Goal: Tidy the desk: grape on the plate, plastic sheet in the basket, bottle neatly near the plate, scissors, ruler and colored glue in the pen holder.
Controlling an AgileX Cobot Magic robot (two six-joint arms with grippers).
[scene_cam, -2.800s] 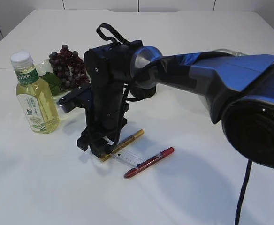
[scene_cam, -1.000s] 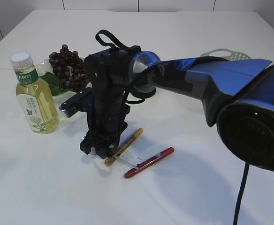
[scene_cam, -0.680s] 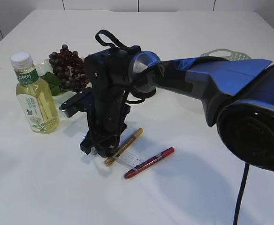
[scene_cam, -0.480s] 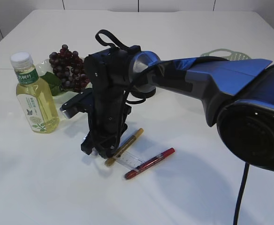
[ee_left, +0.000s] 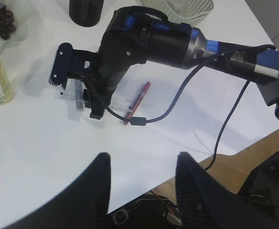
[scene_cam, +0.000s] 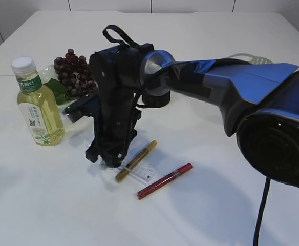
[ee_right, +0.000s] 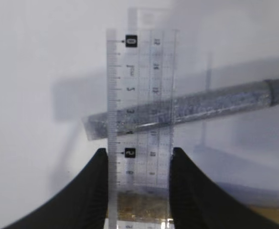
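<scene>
On the white table [scene_cam: 47,205], the right claw [ee_right: 135,191] clamps the clear ruler [ee_right: 139,95].

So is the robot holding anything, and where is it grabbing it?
Yes. The right gripper pinches the clear ruler across its width, near one end. The left gripper holds nothing.
</scene>
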